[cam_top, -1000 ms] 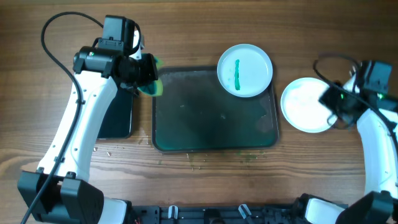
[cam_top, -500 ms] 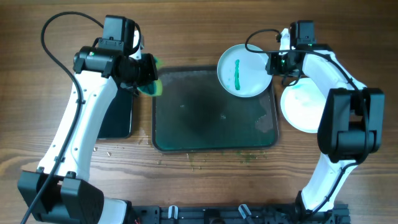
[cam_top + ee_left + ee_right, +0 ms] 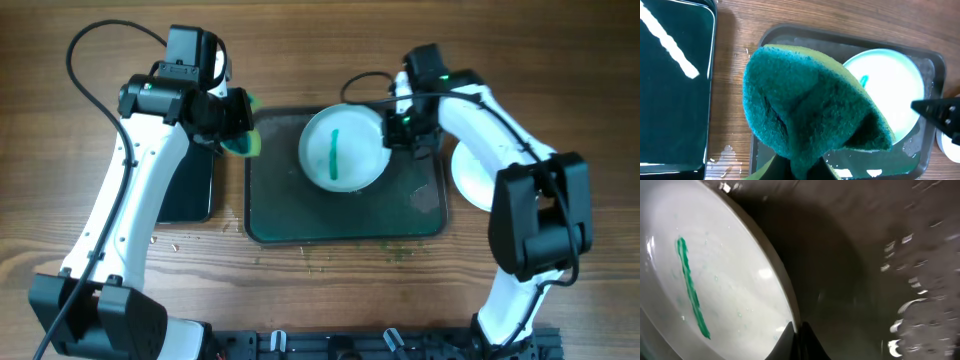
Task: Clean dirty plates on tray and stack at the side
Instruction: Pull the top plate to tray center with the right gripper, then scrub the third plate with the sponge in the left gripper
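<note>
A white plate (image 3: 342, 148) with a green streak lies on the upper middle of the dark tray (image 3: 300, 205). My right gripper (image 3: 393, 132) is shut on its right rim; the right wrist view shows the fingers (image 3: 799, 332) pinching the plate's edge (image 3: 715, 280). A second white plate (image 3: 470, 175) lies on the table right of the tray, partly hidden by my right arm. My left gripper (image 3: 232, 125) is shut on a green sponge (image 3: 247, 140) above the tray's upper left corner. The sponge (image 3: 810, 110) fills the left wrist view, with the plate (image 3: 890, 85) behind it.
A narrow black tray (image 3: 190, 185) lies left of the big tray, partly under my left arm; it also shows in the left wrist view (image 3: 670, 85). Small crumbs are scattered on the wood in front of the tray (image 3: 320, 258). Water drops sit on the tray floor (image 3: 905, 310).
My right arm swung in from the far right, took the streaked plate by its rim and dragged it left onto the tray. The left arm has not moved.
</note>
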